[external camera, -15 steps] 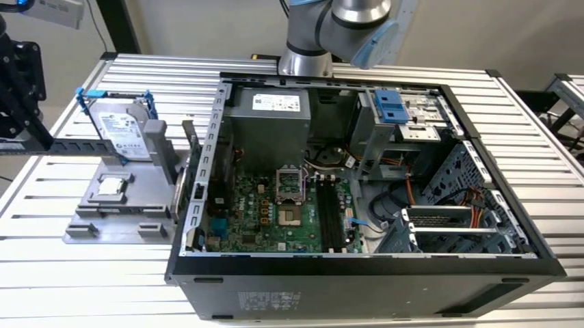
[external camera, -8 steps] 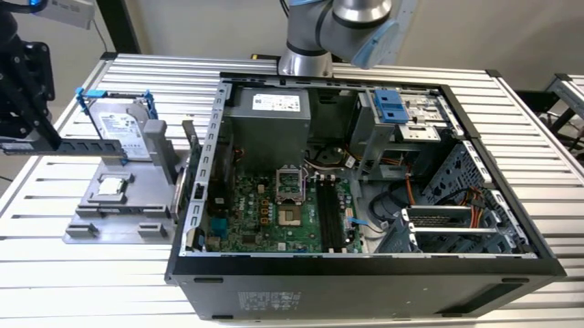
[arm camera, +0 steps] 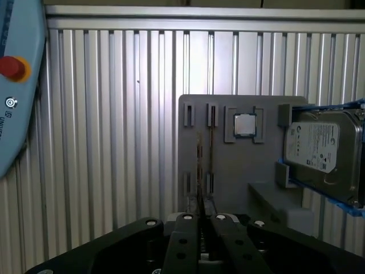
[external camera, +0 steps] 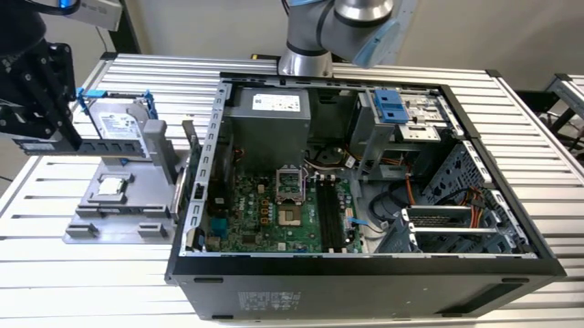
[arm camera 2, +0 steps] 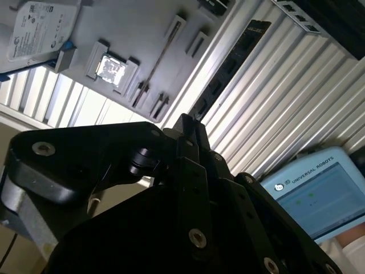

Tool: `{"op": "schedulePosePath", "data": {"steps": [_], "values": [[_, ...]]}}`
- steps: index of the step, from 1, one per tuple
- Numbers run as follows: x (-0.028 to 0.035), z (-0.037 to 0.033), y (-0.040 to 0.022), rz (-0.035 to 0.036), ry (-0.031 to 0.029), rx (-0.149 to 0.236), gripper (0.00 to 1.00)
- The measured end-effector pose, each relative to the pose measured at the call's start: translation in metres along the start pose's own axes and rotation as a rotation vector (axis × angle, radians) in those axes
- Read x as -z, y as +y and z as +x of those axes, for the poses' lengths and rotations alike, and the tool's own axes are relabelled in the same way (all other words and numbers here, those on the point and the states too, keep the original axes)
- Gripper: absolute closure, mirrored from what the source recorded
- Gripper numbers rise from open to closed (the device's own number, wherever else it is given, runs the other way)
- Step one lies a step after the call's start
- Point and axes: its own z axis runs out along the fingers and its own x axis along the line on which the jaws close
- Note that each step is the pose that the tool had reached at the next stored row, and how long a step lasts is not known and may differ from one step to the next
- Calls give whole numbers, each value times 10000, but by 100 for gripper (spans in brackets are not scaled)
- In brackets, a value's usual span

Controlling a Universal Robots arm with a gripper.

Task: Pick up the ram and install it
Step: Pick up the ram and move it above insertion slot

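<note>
The ram (external camera: 111, 146) is a long dark stick with a row of chips. It hangs level above the grey holder tray (external camera: 119, 205), at the exterior view's left. My gripper (external camera: 65, 142) is shut on it near its middle. In the second wrist view the ram (arm camera 2: 228, 68) runs out from between the gripper (arm camera 2: 186, 124) fingertips, over the ribbed table. In the first wrist view the ram (arm camera: 200, 171) shows edge-on as a thin line rising from the gripper (arm camera: 201, 214). The motherboard's long black memory slots (external camera: 330, 213) lie inside the open computer case (external camera: 196, 225), away from the gripper.
On the holder tray sit a silver hard drive with blue rails (external camera: 117, 123) and a small square processor chip (external camera: 111, 184); both also show as hard drive (arm camera: 322, 151) and chip (arm camera: 245, 124). A blue-edged teach pendant (arm camera 2: 311, 194) lies on the ribbed aluminium table (external camera: 73, 273).
</note>
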Motion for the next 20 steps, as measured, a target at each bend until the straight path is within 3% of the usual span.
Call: {"op": "schedulePosePath", "data": {"steps": [8,20], "values": [[2,-2,-274,-1,0,0,100],[5,-5,-734,-4,0,0,100]]}}
